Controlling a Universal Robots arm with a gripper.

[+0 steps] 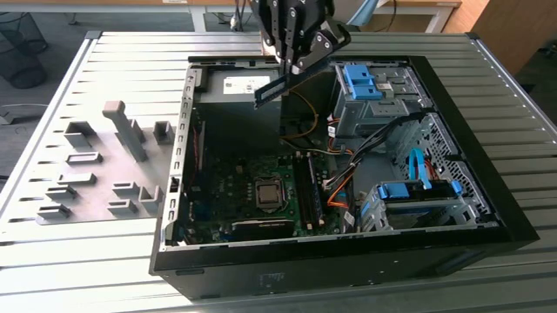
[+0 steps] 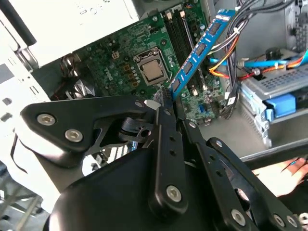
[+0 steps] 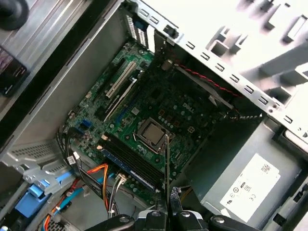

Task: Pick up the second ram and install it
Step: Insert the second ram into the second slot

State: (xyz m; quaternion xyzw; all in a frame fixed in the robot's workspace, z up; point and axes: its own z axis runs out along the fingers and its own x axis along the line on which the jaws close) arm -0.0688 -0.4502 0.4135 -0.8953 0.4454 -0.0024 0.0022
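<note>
My gripper [image 1: 291, 67] hangs over the back of the open computer case [image 1: 487, 215], shut on the second ram [image 1: 271, 90] near its middle. The strip slopes down through the fingers, in mid-air above the power supply [image 1: 244, 83]. In the second wrist view the ram [image 2: 198, 48] sticks out from the gripper [image 2: 168, 99] over the motherboard [image 2: 115, 67]. The first wrist view has the ram [image 3: 166, 166] edge-on as a thin line above the gripper [image 3: 167, 210]. Long dark memory slots [image 1: 306, 188] lie beside the processor socket [image 1: 267, 193], well below the strip.
Gray holder blocks [image 1: 113, 163] stand on the slatted table at the exterior view's left. Blue-tabbed drive cages [image 1: 366, 81] [image 1: 413, 192] and orange and black cables [image 1: 338, 188] crowd the case's right side. A hand [image 2: 288, 171] shows near the case edge.
</note>
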